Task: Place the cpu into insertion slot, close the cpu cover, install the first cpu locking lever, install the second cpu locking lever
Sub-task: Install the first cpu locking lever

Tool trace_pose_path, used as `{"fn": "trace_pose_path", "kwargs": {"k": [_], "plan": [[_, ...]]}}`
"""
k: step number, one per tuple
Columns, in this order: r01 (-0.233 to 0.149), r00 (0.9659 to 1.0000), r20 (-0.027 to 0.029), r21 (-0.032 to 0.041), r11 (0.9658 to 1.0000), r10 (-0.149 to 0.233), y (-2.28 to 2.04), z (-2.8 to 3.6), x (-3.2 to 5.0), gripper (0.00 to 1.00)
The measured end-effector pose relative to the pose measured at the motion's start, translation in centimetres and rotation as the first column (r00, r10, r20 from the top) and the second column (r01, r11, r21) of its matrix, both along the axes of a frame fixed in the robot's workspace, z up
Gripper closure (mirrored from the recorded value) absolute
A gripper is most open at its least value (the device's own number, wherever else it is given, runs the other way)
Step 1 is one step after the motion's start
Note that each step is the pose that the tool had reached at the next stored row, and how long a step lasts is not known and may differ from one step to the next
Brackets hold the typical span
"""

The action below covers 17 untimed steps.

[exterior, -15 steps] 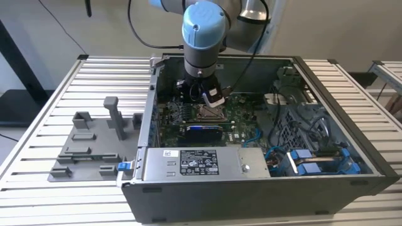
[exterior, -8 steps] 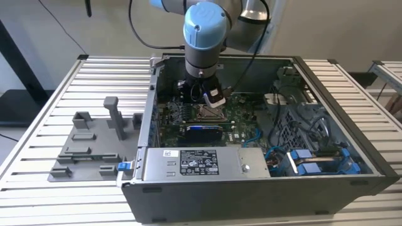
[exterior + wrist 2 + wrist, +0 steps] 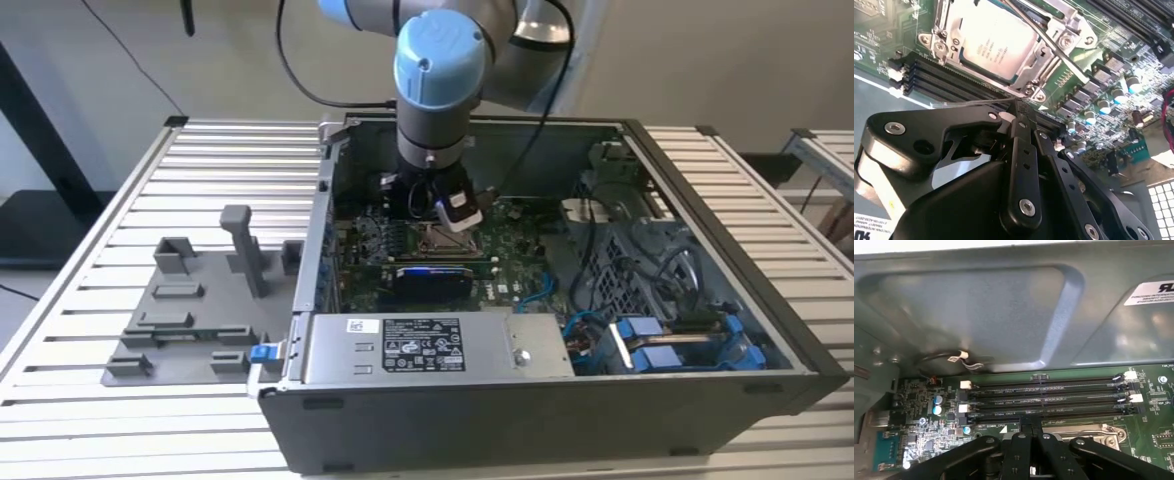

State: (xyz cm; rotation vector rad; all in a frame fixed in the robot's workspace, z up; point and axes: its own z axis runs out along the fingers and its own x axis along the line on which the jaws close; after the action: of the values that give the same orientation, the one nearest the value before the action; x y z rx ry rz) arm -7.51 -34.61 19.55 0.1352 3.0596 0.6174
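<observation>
CPU chip (image 3: 996,42), a flat square with a silver-tan metal top, lies seated in the square metal-rimmed insertion slot (image 3: 956,47) on the green circuit board, with the thin silver cover frame (image 3: 1049,47) down around it and a slim metal locking lever (image 3: 1054,42) running slantwise across one edge. Just beside that socket hangs the black tool (image 3: 1020,107), its fingers pressed together with nothing visible between them. Nearest to it are the long black memory slots (image 3: 1049,400) with white end clips, then rows of small silver-topped capacitors (image 3: 1104,107). In the exterior view the blue-capped grey arm (image 3: 438,70) reaches down into the open grey computer case (image 3: 534,400), whose walls ring the board. A grey plastic fixture (image 3: 200,300) sits on the slatted desk (image 3: 107,220) at the exterior view's left.
</observation>
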Motion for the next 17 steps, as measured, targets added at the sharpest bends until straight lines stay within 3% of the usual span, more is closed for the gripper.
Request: {"fn": "trace_pose_path", "kwargs": {"k": [17], "plan": [[0.000,1.0000,0.0003,0.0004,1.0000,0.000,0.05,-0.89,1.73,0.89]]}}
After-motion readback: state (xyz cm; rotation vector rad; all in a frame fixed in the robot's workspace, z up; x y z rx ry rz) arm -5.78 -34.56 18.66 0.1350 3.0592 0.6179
